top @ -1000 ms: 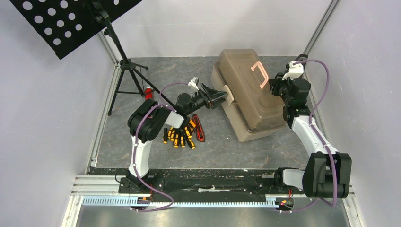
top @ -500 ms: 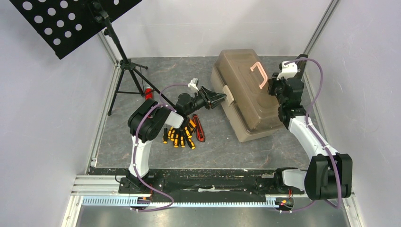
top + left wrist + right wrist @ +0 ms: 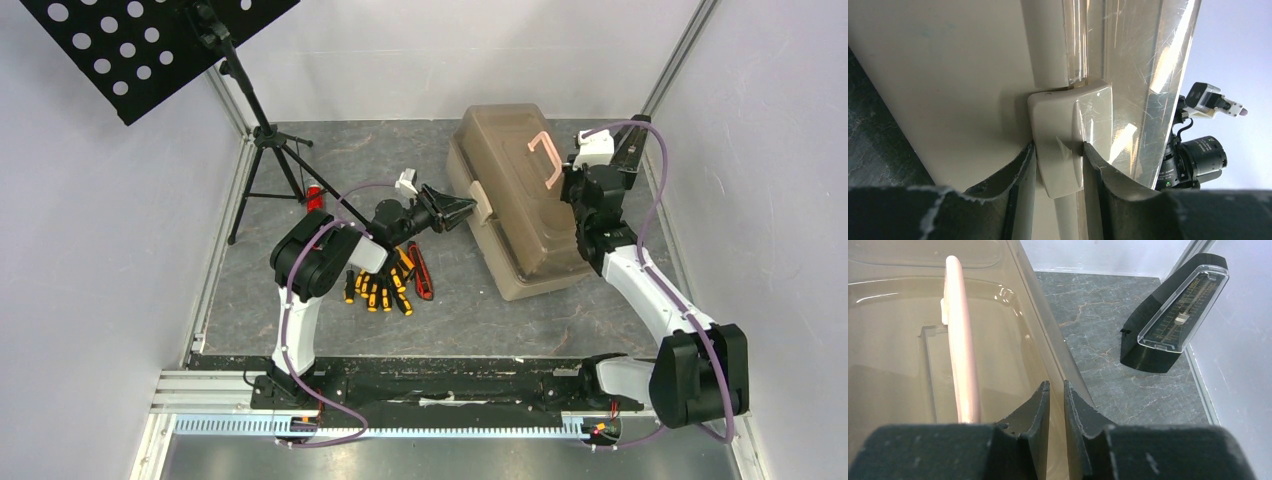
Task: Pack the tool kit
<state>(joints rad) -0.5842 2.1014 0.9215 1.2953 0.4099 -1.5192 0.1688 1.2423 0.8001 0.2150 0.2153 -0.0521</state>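
- Left claw (image 3: 1058, 148) is clamped on the pale latch (image 3: 1068, 132) of the toolbox (image 3: 520, 205), one finger against each side of it, on the box's left wall.
- The left wrist view shows both fingers touching the latch. From above, only the claw's tip meeting the latch can be made out.
- Right claw (image 3: 1056, 390) is almost closed, with a thin slit between its fingers, at the right edge of the toolbox lid. That edge runs toward the slit, but I cannot tell whether it is pinched.
- The toolbox sits skewed on the counter (image 3: 480, 320) with its lid down. The pink handle (image 3: 960, 340) is on top, just left of the right claw.
- Only the right wrist view shows clearly a black wedge-shaped metronome (image 3: 1173, 315) with a clear front, on the counter right of the toolbox. From above, the right arm hides part of it.
- The left wrist view catches part of the right arm beyond the lid.
- Left of the toolbox and nearer the bases, screwdrivers (image 3: 378, 290) lie in a heap below the left arm. A red knife (image 3: 423, 275) lies just beside them, and an orange knife (image 3: 406, 262) is partly under the arm.
- Farther left of the toolbox stands a music stand (image 3: 265, 135), with a red piece (image 3: 315, 197) between its legs.
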